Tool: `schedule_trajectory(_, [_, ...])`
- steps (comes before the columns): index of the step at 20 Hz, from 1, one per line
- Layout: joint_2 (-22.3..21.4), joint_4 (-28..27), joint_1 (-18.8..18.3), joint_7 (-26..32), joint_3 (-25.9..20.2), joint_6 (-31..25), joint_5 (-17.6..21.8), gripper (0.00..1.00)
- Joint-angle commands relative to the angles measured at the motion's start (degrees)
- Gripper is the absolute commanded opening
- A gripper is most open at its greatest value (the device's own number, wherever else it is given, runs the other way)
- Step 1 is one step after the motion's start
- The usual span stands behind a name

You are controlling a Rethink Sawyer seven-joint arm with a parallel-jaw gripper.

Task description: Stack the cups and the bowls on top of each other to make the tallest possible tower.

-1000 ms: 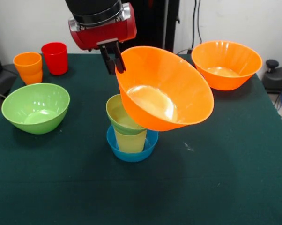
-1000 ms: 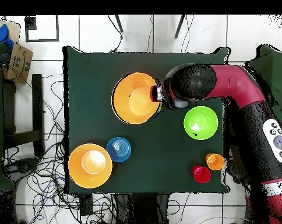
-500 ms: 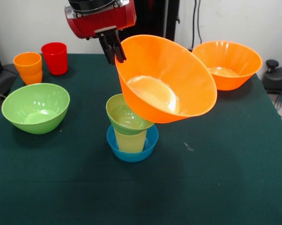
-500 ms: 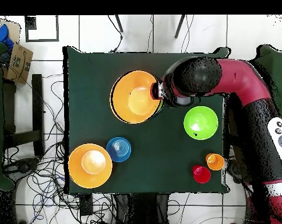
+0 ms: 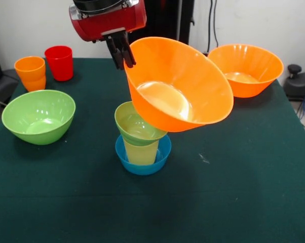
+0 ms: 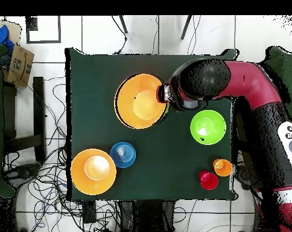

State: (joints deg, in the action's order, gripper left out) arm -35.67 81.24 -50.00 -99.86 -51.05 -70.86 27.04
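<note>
My gripper (image 5: 124, 62) is shut on the near-left rim of a very large orange bowl (image 5: 185, 83) and holds it tilted in the air. Below it stands a pile: a small blue bowl (image 5: 153, 161), a pale yellow cup (image 5: 141, 152) and a small green bowl (image 5: 135, 127). The orange bowl's underside hangs close over the green bowl's right rim; I cannot tell whether they touch. In the overhead view the held bowl (image 6: 140, 101) hides the pile, with the gripper (image 6: 165, 95) at its right rim. The purple bowl is out of view.
A second large orange bowl (image 5: 246, 68) (image 6: 93, 171) stands by a table corner, with another small blue bowl (image 6: 123, 154) beside it. A large green bowl (image 5: 38, 116) (image 6: 207, 127), an orange cup (image 5: 30, 73) (image 6: 222, 167) and a red cup (image 5: 59, 62) (image 6: 209, 180) stand on the other side.
My gripper has risen a little with the orange bowl, lifting its underside higher over the small green bowl. The pile and the other things have not moved.
</note>
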Motion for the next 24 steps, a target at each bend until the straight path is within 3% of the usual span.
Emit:
schedule_trajectory(1, [-0.37,2.27,0.45,16.85,0.71,3.17,6.71,0.00])
schedule_trajectory(13, [0.28,3.35,-0.67,17.85,1.82,6.31,13.72,0.00])
schedule_trajectory(24, [2.78,4.04,-1.07,19.76,1.69,5.20,14.86,0.00])
